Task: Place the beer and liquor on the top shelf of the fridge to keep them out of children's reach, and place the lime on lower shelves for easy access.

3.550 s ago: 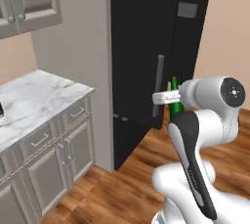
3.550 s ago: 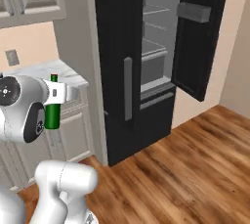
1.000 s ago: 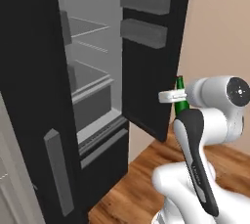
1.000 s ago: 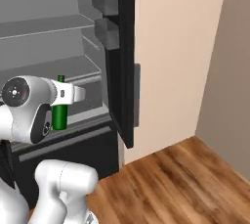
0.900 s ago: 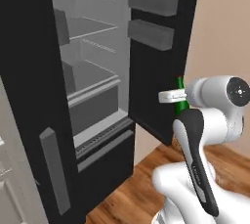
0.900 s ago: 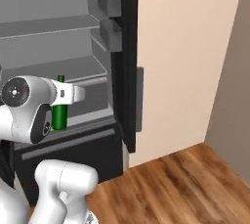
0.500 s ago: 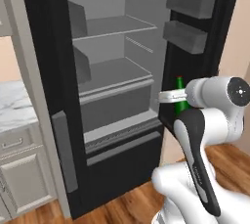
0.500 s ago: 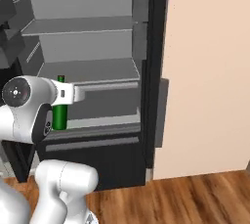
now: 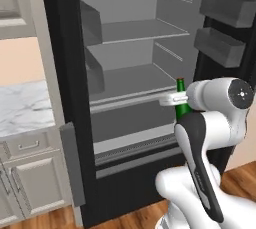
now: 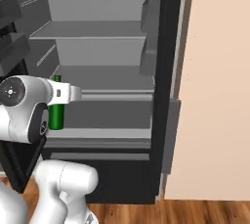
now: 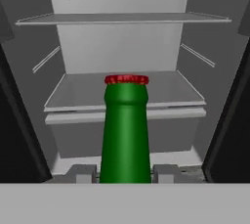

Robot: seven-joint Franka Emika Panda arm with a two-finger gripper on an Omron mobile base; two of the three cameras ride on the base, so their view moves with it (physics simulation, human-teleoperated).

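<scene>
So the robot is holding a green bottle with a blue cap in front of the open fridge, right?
Not quite: the cap is red, not blue, as the hand view shows. The rest holds: the gripper is shut on the green beer, in front of the open fridge.

Kitchen: fridge [image 9: 125, 63], marble counter [image 9: 22, 110]

The arm is bent at the elbow, the hand held level; the gripper [image 11: 125, 171] is clamped on the beer [image 11: 125, 135].
</scene>
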